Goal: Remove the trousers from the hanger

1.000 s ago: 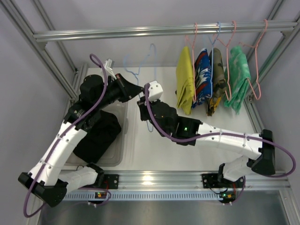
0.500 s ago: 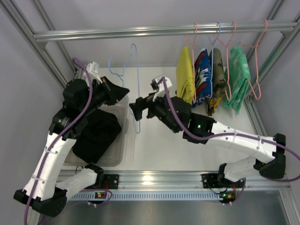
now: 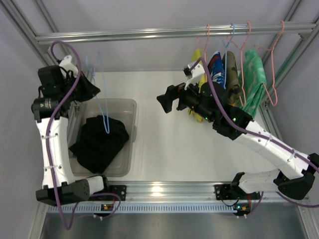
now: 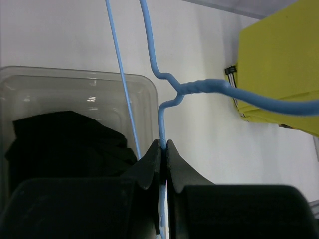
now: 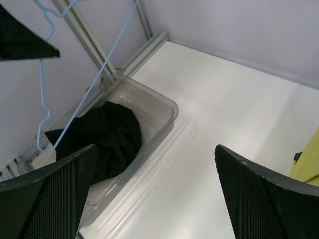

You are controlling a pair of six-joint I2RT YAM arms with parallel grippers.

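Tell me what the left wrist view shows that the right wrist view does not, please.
Only the left wrist view: a close-up of the left gripper shut on the wire of the blue hanger, near its twisted neck. Only the right wrist view: the right gripper, open and empty, and the frame rail in the corner. Both: the left gripper's tip, the hanger, the clear bin and the black trousers lying in it.

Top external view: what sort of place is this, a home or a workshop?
Most likely a lab robot test cell, not a home: an aluminium rail carries hung clothes, the left arm and right arm are bolted at the table edge, and plain panels wall it in.
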